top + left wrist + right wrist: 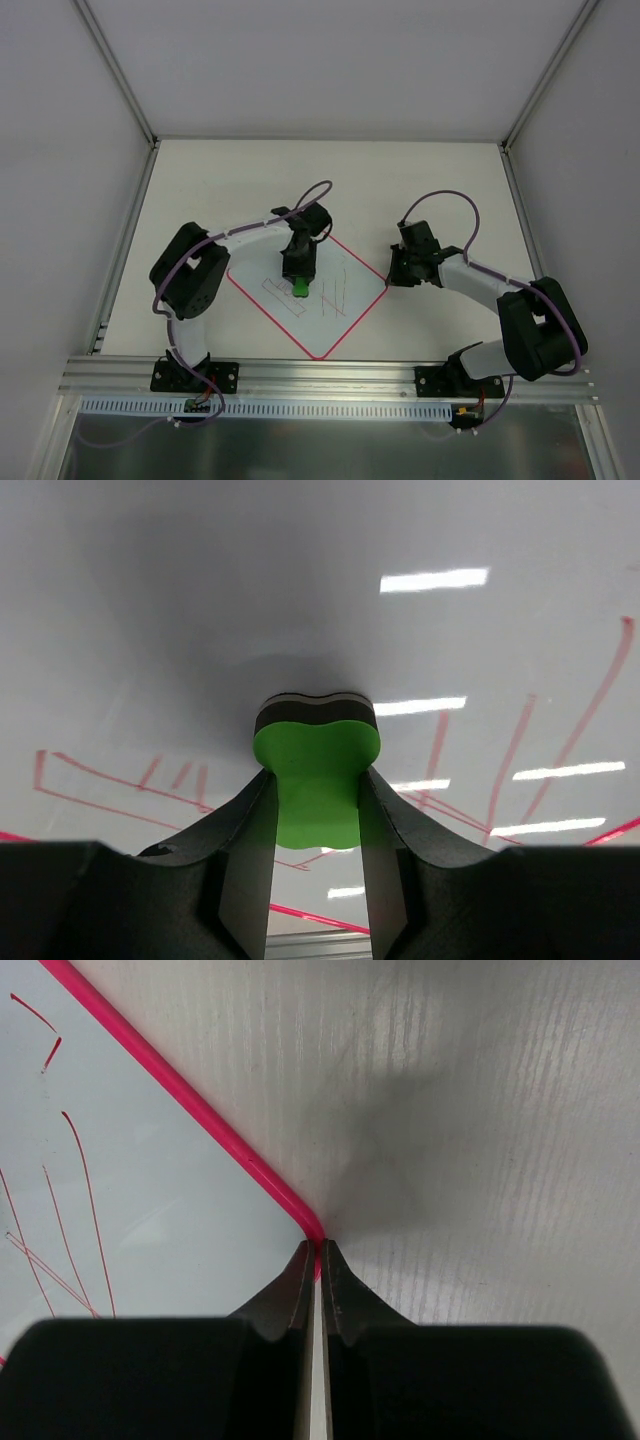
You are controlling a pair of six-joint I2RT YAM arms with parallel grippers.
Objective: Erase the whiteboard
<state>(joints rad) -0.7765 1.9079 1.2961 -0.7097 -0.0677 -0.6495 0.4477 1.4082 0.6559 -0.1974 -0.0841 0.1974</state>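
Note:
The whiteboard (322, 322) lies turned like a diamond on the table, pale with a thin red border and red scribbled lines (335, 298) across its middle. My left gripper (299, 283) stands over the board's centre, shut on a green eraser block (299, 289). In the left wrist view the eraser (316, 770), with its dark felt layer toward the whiteboard (200, 630), sits between my left gripper's (316, 780) fingers, red strokes (515, 765) on either side. My right gripper (390, 280) is shut, its tips (320, 1249) at the red border (200, 1112) of the board's right corner.
The white table (230, 180) is walled by white panels with grey frame posts (120, 75). An aluminium rail (330, 378) runs along the near edge by both arm bases. Bare ribbed tabletop (480, 1110) lies right of the board's corner.

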